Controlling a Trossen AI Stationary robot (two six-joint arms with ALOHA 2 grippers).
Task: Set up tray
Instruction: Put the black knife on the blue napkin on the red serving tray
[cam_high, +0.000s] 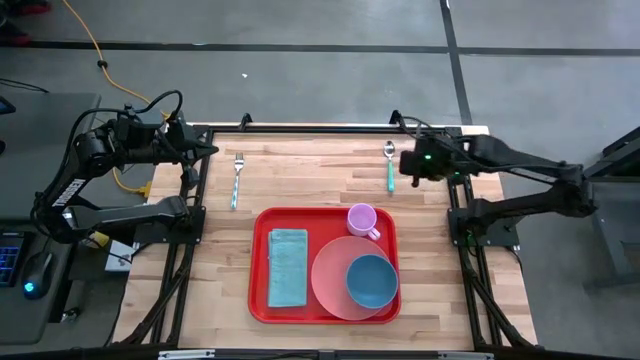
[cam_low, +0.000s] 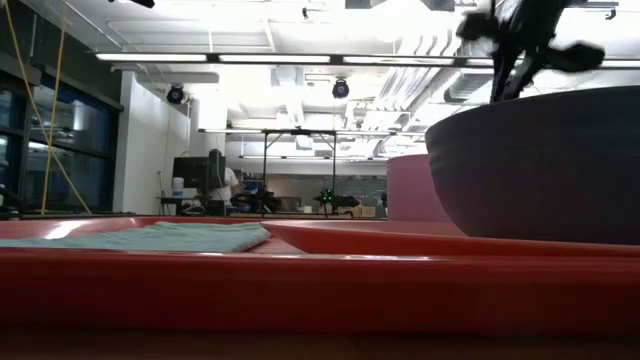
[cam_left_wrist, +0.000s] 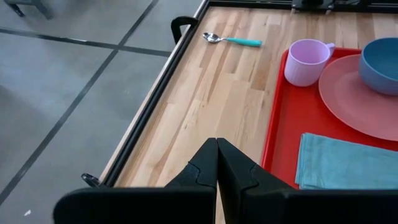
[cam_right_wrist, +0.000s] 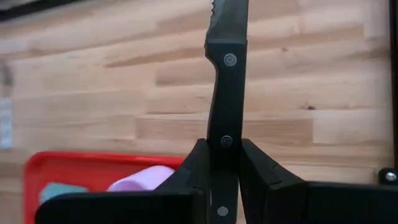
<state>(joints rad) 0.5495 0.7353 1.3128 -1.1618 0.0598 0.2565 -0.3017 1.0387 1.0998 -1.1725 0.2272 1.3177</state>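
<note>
We find the tray (cam_high: 326, 263) lying flat on the worktop (cam_high: 300, 175), at lower centre of the high view. It carries a folded teal cloth (cam_high: 288, 266) on its left part, a pink plate (cam_high: 338, 280) with a blue bowl (cam_high: 372, 281) set on it at its right, and a pink mug (cam_high: 362, 219) at its upper right corner. A fork (cam_high: 237, 178) and a teal-handled spoon (cam_high: 389, 165) lie on the bare wood above the tray, well apart from each other.

The left tool (cam_left_wrist: 216, 171) sits at the upper left of the high view, over the worktop's edge, its fingers pressed together on nothing. The right tool (cam_right_wrist: 224, 163), at the upper right near the spoon, is pinching a dark-handled knife (cam_right_wrist: 227, 68); its serrated blade appears to point away from the wrist, though only a little of the blade shows.

We judge the tray stiff, smooth plastic, light in itself but now loaded with loose, slidable ware. Its low raised rim (cam_left_wrist: 274, 118) is the only hold; a long side, kept level, would serve best. The knife seems the next item for placing.
</note>
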